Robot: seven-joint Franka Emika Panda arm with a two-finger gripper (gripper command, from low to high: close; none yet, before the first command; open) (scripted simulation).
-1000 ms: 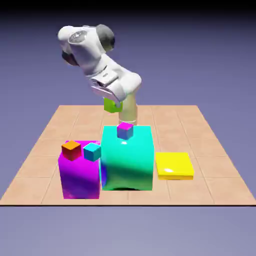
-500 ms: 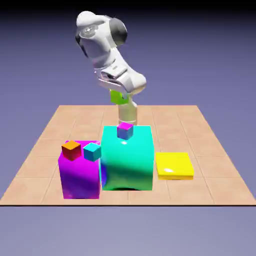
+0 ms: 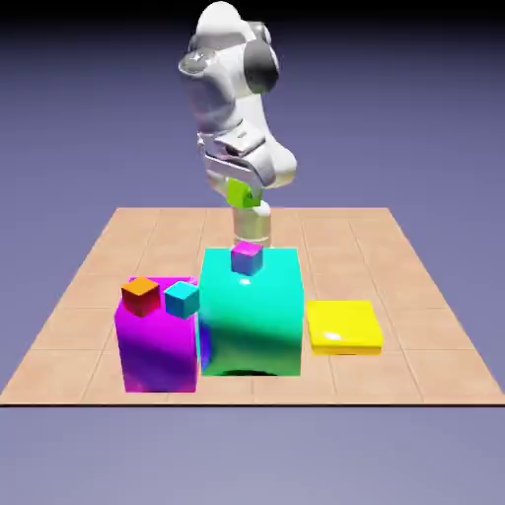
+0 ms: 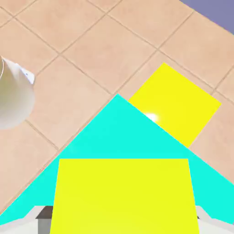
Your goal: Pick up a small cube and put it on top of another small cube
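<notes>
My gripper (image 3: pixel 243 197) hangs in the air, shut on the small lime cube (image 3: pixel 243 192). In the hand view the lime cube (image 4: pixel 123 194) fills the bottom between the grey fingertips (image 4: pixel 43 214). The other small cube (image 3: pixel 247 258), magenta on top with bluish-purple sides, rests on the big teal block (image 3: pixel 252 316), below the held cube and a little toward the camera. The hand view shows the teal block's top (image 4: pixel 114 132) under the held cube, but the magenta cube is hidden there.
A big magenta block (image 3: pixel 158 340) at the exterior view's left carries a small orange cube (image 3: pixel 140 295) and a small cyan cube (image 3: pixel 181 299). A flat yellow slab (image 3: pixel 342 326) lies right of the teal block, also as yellow slab (image 4: pixel 176 103). The robot's base (image 4: pixel 11 93) shows at left.
The arm has swung toward the exterior view's right and risen slightly, carrying the lime cube with it to above the teal block's rear. The blocks have not moved.
</notes>
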